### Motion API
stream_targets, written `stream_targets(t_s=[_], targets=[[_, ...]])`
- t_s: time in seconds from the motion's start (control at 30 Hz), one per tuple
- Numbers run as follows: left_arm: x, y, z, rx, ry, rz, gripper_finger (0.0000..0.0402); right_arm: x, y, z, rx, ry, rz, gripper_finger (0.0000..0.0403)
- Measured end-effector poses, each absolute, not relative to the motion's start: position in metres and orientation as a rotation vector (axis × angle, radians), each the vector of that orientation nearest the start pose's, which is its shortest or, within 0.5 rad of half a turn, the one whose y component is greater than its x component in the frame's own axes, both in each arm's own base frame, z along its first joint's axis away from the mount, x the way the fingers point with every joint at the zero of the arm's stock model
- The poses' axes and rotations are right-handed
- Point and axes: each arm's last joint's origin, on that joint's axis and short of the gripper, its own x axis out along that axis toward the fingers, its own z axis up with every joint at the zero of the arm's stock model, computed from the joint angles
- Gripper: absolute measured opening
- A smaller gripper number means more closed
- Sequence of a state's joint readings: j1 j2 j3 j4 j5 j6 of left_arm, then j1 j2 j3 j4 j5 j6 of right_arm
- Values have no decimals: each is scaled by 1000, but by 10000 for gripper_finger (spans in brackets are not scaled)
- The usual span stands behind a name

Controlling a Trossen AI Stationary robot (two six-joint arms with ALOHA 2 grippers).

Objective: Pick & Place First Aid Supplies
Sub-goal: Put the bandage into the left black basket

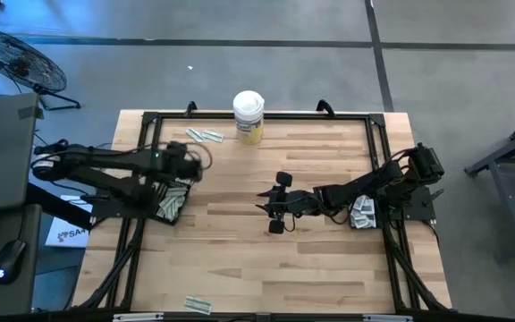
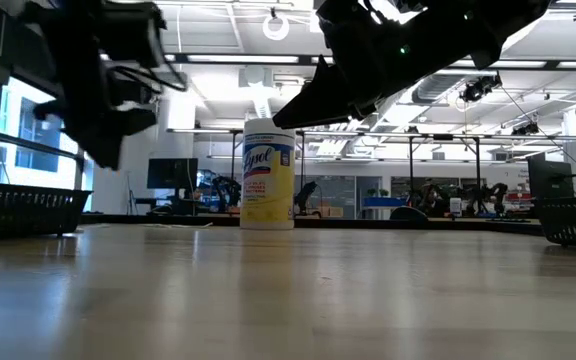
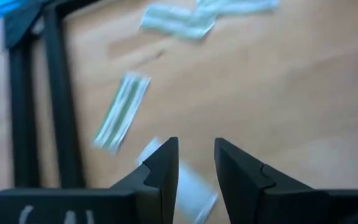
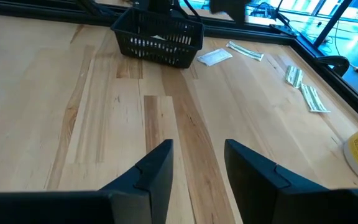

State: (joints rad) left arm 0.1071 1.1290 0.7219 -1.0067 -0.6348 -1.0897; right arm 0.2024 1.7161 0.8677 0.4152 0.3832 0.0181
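The left gripper (image 3: 196, 163) hangs just beside the black mesh basket (image 4: 158, 36), its fingers apart and empty. A pale green-white strip packet (image 3: 122, 112) lies on the wood beneath it (likely just dropped). The right gripper (image 4: 197, 163), open and empty, waits well away from that basket.

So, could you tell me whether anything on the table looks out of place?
Yes: several packets lie loose on the wood rather than in a basket. Two strips sit by the canister, and another strip lies alone at the near edge.
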Motion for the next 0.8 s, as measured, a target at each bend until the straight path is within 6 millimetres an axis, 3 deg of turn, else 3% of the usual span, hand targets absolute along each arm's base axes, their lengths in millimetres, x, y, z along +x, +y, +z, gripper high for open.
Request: stream_targets(t_s=[0.2,0.37,0.63,0.8], targets=[[194,76,203,-471,840,1155,101,346,60,181,-107,413,-181,138],[209,110,184,-465,881,1089,102,346,60,180,-109,420,-181,138],[206,160,154,-512,915,1139,102,346,60,180,-109,421,-181,138],[199,180,144,-552,911,1149,102,346,60,180,-110,421,-181,138]])
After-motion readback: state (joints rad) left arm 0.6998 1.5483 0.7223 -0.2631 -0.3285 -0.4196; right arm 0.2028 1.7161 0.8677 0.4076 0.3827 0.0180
